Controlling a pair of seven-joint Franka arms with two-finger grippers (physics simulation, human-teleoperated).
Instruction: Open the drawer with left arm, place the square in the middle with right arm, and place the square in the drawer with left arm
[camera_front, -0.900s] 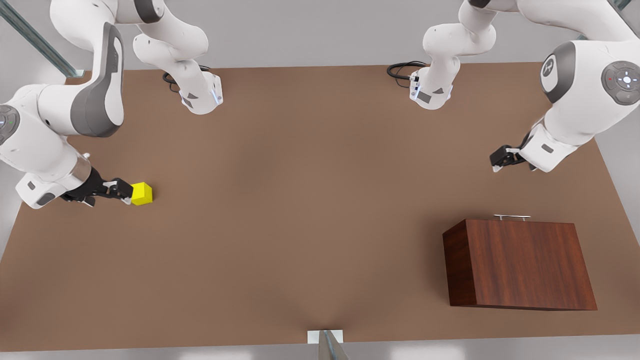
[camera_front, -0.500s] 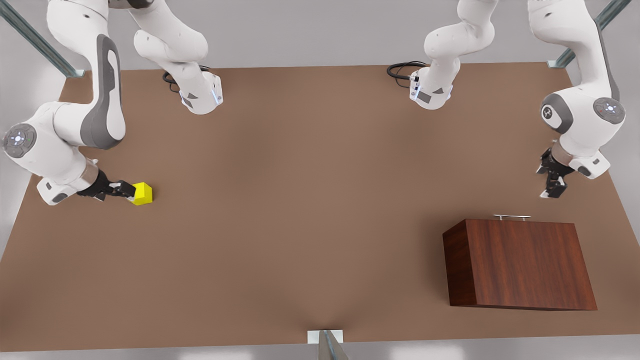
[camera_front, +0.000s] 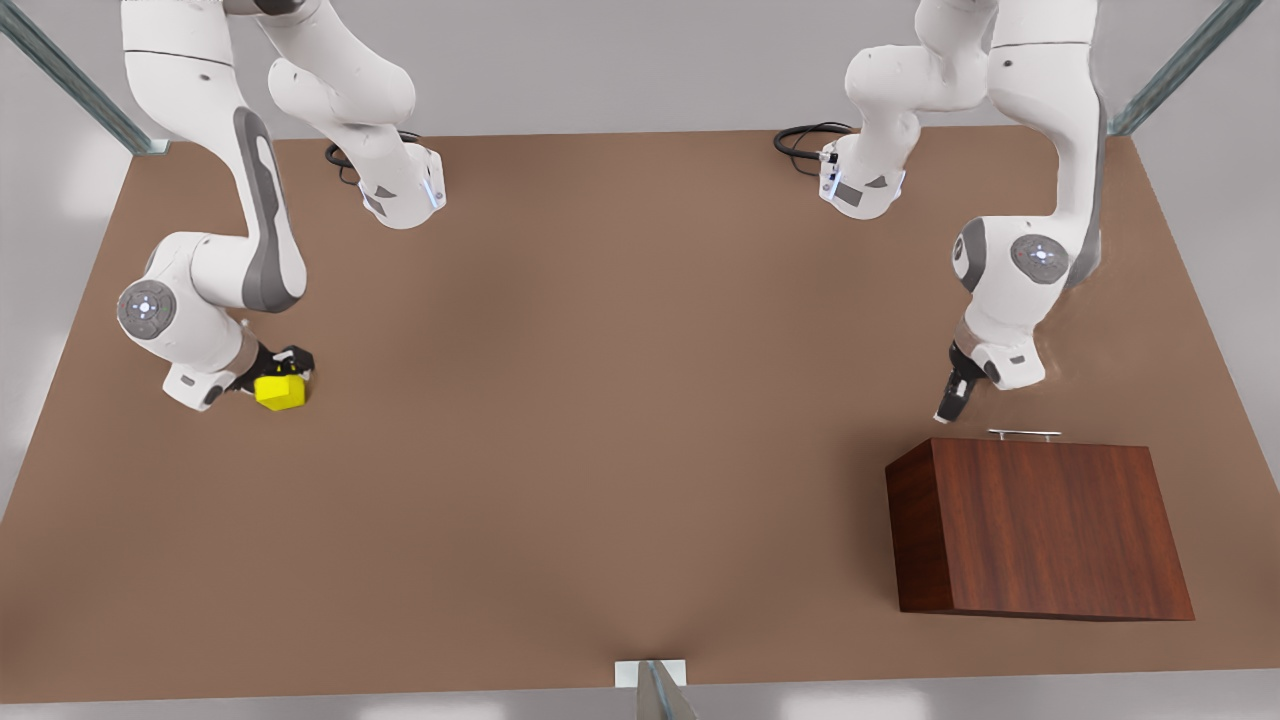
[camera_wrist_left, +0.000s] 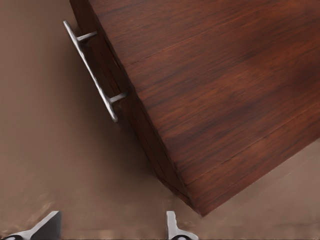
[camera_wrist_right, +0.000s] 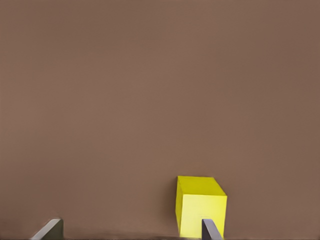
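The square (camera_front: 280, 392) is a small yellow cube on the tabletop at the front view's left. My right gripper (camera_front: 284, 364) hangs over it, open; in the right wrist view the square (camera_wrist_right: 201, 206) lies just inside one fingertip (camera_wrist_right: 210, 229), off centre between the fingers of the right gripper (camera_wrist_right: 130, 232). The drawer is shut in the wooden cabinet (camera_front: 1040, 525), with its silver handle (camera_front: 1023, 434) on the far side. My left gripper (camera_front: 950, 405) points down, open, beside the cabinet's far left corner. The left wrist view has the handle (camera_wrist_left: 92, 70) ahead of the left gripper (camera_wrist_left: 110, 230).
Both arm bases (camera_front: 400, 190) stand at the table's far edge with black cables (camera_front: 805, 135). The brown tabletop (camera_front: 620, 400) stretches bare between the square and the cabinet. A small metal bracket (camera_front: 650, 675) sits at the near edge.
The left gripper has swung in from the front view's right and come down near the handle. The right gripper has moved over the square and turned downward.
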